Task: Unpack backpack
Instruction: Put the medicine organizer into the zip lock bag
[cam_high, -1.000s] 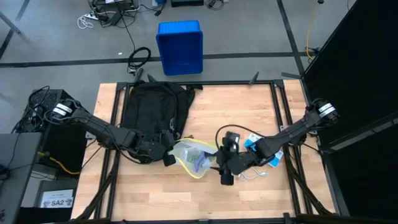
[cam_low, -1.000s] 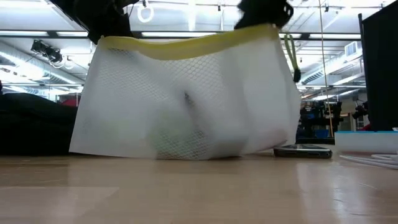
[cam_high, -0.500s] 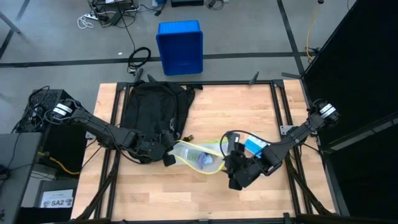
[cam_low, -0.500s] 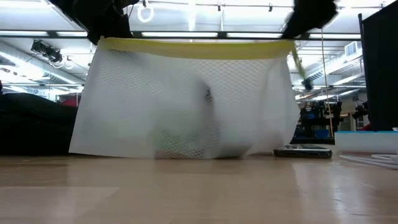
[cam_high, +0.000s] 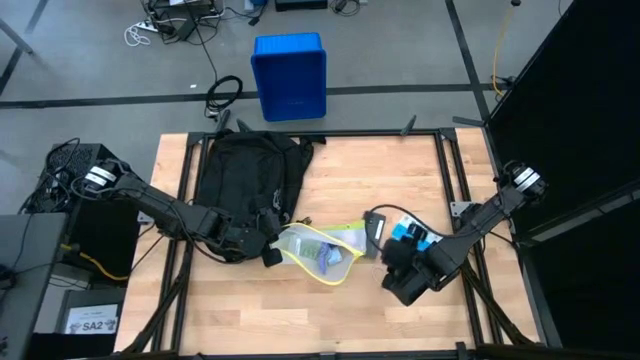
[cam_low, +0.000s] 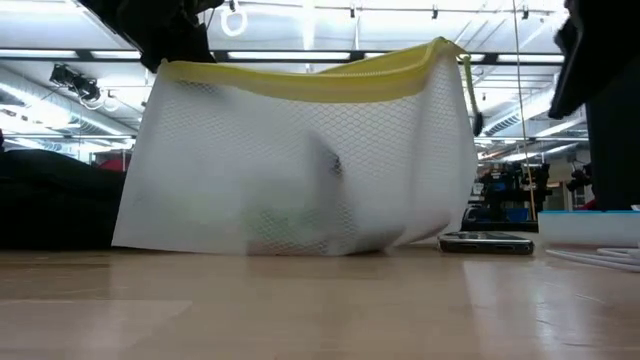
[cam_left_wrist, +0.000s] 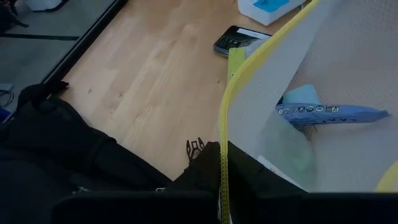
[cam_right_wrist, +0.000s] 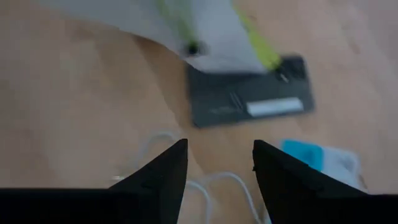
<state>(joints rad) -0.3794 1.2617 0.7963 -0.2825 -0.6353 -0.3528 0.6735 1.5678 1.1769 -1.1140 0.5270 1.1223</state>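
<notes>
Left gripper (cam_high: 268, 254) pinches the mesh pouch (cam_high: 322, 252) at centre frame, beside the backpack (cam_high: 245, 175); right gripper (cam_right_wrist: 214, 168), fingers spread, empty, hovers lower right beside a phone (cam_right_wrist: 249, 99)

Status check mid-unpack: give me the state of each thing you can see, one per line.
backpack: flat on the table, beside the left arm.
mesh pouch: out of the backpack, yellow zipper edge pinched at one corner, items inside.
left gripper: shut on the mesh pouch.
right gripper: open, empty, clear of the pouch.
phone: flat on the table.
blue bin: on the floor.
</notes>
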